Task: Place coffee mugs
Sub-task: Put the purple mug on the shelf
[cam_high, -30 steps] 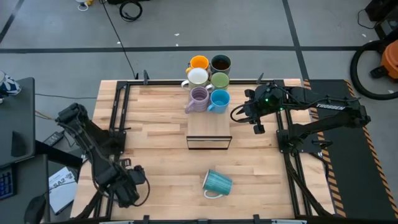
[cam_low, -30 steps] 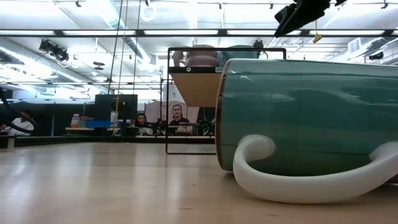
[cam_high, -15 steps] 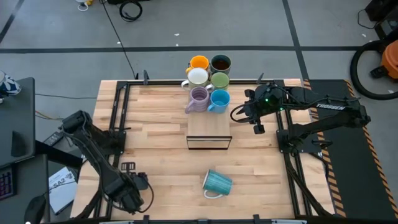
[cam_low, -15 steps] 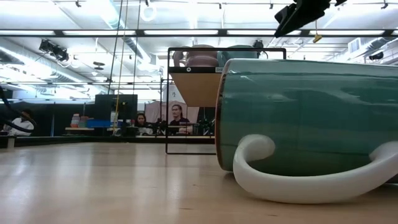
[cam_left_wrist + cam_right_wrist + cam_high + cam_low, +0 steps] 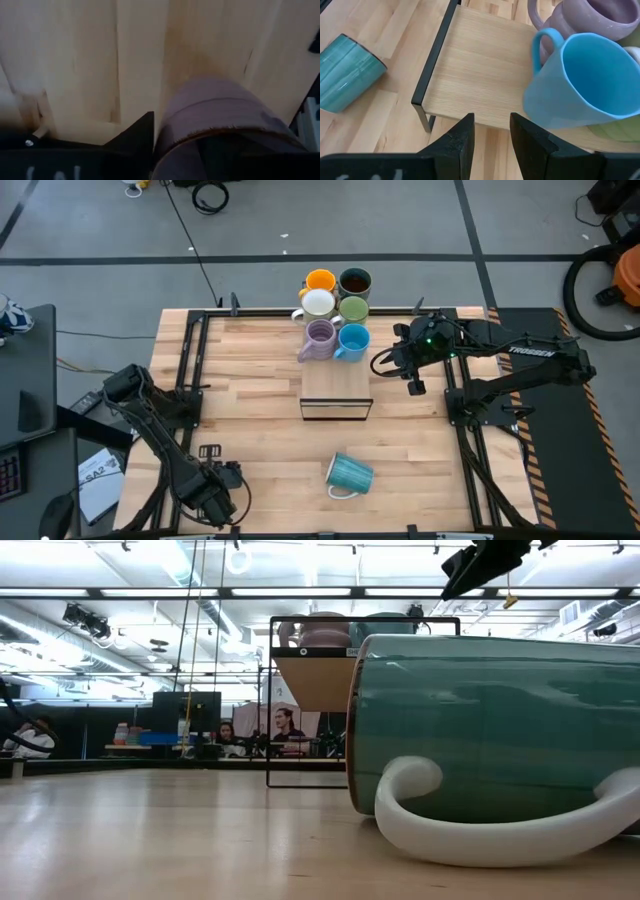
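The ribbed teal mug [image 5: 349,475] lies on its side near the table's near edge, its white handle [image 5: 500,830] on the wood. Orange [image 5: 320,280], dark teal [image 5: 355,281], pale [image 5: 318,302], green [image 5: 353,307], lilac [image 5: 320,336] and blue [image 5: 353,340] mugs stand upright in a cluster at the far edge. My left gripper [image 5: 218,488] is low over the near left corner, with a second lilac mug [image 5: 220,115] at its fingers; that mug is hidden in the high view. My right gripper [image 5: 412,376] hovers open, right of the blue mug [image 5: 580,80]. My left gripper is closing on the lilac mug's rim [image 5: 190,132]. One finger [image 5: 140,140] lies against the mug's outer wall; the other finger is hidden by the mug. The gripper comes from above, pointing down at the table.
A small wooden shelf on a black frame [image 5: 336,393] stands mid-table, with the lilac and blue mugs on its far part. Black rails [image 5: 190,360] run along the table's left and right sides. People sit in the room beyond the table [image 5: 285,725].
My left arm has swung its gripper a little toward the table's near edge and slightly right, staying low over the near left corner. My right arm and all the mugs on the table have kept still.
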{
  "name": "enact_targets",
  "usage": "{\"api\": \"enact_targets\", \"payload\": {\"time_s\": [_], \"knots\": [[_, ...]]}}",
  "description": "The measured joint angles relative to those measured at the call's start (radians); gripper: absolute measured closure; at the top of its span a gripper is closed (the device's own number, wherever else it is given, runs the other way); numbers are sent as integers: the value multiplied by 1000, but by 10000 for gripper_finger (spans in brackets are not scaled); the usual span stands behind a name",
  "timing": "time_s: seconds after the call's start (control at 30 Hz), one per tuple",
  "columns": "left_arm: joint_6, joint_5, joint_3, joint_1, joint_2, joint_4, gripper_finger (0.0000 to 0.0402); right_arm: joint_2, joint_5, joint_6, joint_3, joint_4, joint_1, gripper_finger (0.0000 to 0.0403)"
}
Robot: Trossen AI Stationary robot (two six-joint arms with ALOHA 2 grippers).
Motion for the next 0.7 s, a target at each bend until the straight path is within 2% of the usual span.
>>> {"api": "enact_targets", "payload": {"time_s": [0.37, 0.7], "knots": [[-135, 7, 2, 63, -5, 24, 379, 0, 0, 0, 0, 0, 0, 272], [-218, -9, 0, 236, -3, 18, 364, 0, 0, 0, 0, 0, 0, 272]]}}
